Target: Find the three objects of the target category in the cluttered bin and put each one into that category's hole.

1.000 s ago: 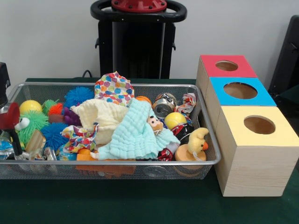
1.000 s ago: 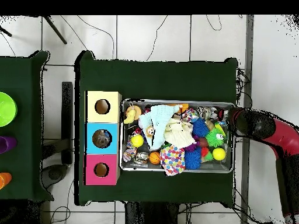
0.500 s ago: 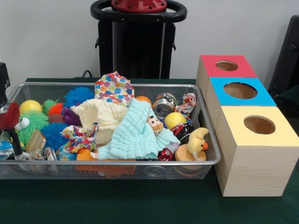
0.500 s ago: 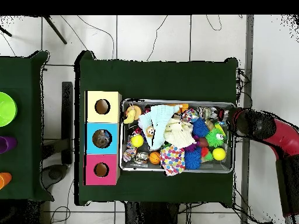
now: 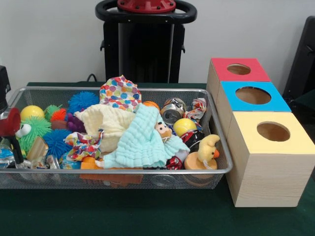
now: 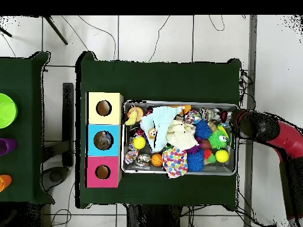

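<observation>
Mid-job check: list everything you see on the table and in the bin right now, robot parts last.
Silver wire-mesh bin: 1, on the green table, beside the boxes.
Wooden cube boxes: 3 in a row; red-topped farthest in the front view, blue-topped with round hole in the middle, yellow-topped nearest.
Wrinkly see-through plastic piece: at least 1, bin's left end in the front view.
Fuzzy spiky balls: several, blue, green, orange, same end.
Cloths: mint, cream, polka-dot, mid-bin.
Metal drink can: at least 1, far right part.
Yellow balls: 2.
Yellow duck toy: 1, near right corner.
Red-and-black arm: gripper low at the bin's left end.
</observation>
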`<control>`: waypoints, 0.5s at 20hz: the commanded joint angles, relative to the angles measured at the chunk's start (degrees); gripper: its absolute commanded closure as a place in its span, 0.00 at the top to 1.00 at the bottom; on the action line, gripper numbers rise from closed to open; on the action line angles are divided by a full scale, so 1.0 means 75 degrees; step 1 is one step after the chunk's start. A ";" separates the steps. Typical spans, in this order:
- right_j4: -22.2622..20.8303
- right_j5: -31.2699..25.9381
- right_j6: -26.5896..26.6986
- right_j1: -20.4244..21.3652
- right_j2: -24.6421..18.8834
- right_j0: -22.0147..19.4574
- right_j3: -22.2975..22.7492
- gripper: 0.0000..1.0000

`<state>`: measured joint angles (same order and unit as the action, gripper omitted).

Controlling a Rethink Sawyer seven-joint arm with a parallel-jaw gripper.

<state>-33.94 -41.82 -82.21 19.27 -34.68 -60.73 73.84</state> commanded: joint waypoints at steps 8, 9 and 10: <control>-0.0854 -0.0115 0.2047 -0.0048 0.0260 -0.0268 0.0695 1.00; -0.0843 -0.0137 0.2027 0.0026 0.0271 -0.0282 0.0755 1.00; -0.0835 -0.0155 0.2013 0.0088 0.0279 -0.0291 0.0809 1.00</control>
<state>-34.00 -41.82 -82.21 19.50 -34.71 -61.01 74.46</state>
